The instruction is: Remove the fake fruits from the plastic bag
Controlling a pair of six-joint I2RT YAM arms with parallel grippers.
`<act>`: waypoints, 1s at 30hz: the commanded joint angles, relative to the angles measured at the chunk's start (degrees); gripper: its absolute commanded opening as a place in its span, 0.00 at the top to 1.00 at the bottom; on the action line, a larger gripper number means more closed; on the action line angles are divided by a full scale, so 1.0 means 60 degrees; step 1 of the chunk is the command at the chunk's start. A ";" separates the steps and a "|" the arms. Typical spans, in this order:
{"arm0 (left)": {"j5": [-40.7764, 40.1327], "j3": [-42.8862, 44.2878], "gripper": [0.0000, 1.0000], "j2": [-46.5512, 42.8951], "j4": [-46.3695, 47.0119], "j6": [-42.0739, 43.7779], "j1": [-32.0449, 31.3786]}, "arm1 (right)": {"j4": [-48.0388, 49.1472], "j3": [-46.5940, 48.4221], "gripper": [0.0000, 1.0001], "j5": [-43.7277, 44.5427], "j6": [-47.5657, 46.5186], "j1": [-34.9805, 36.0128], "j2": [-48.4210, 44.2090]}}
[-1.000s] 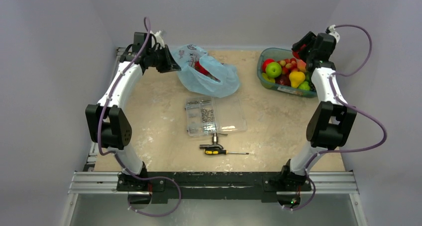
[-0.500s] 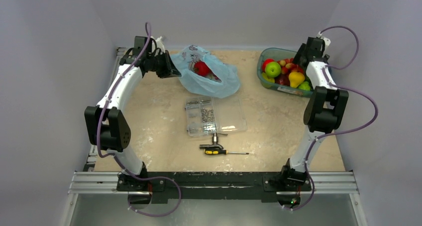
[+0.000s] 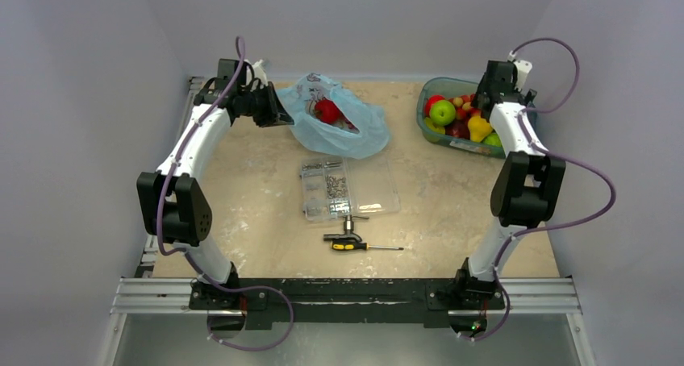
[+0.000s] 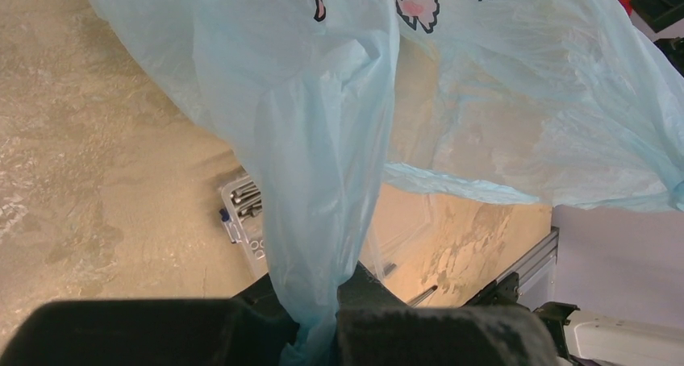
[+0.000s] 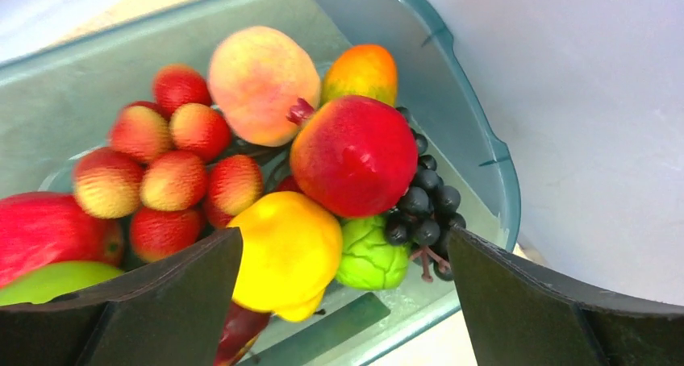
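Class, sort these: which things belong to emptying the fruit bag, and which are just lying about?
In the job: plastic bag, red fruit inside it, fruits in the teal tub, left gripper pinching the bag, open right gripper.
Lying about: compartment box of screws, screwdriver.

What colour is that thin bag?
The plastic bag is light blue with pink flower prints; best in left wrist view.

Far left, plastic bag [image 3: 355,132]; far right, tub [image 3: 464,146] of fruits [image 3: 443,112]; nearer, between, compartment box [image 3: 349,189] then screwdriver [image 3: 355,245].
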 commanded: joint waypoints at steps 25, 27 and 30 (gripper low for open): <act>-0.2027 0.0149 1.00 -0.0660 -0.0801 0.1746 -0.0303 | 0.4795 -0.0161 0.45 -0.4669 0.1308 0.8398 -0.2490; -0.2018 0.0114 1.00 -0.0684 -0.0801 0.1840 -0.0356 | 0.4507 0.0006 0.47 -0.4370 0.1106 0.8501 -0.1980; -0.2155 0.0030 1.00 -0.0695 -0.0857 0.2038 -0.0449 | 0.4416 -0.0224 0.53 -0.3620 0.0796 0.8512 -0.1503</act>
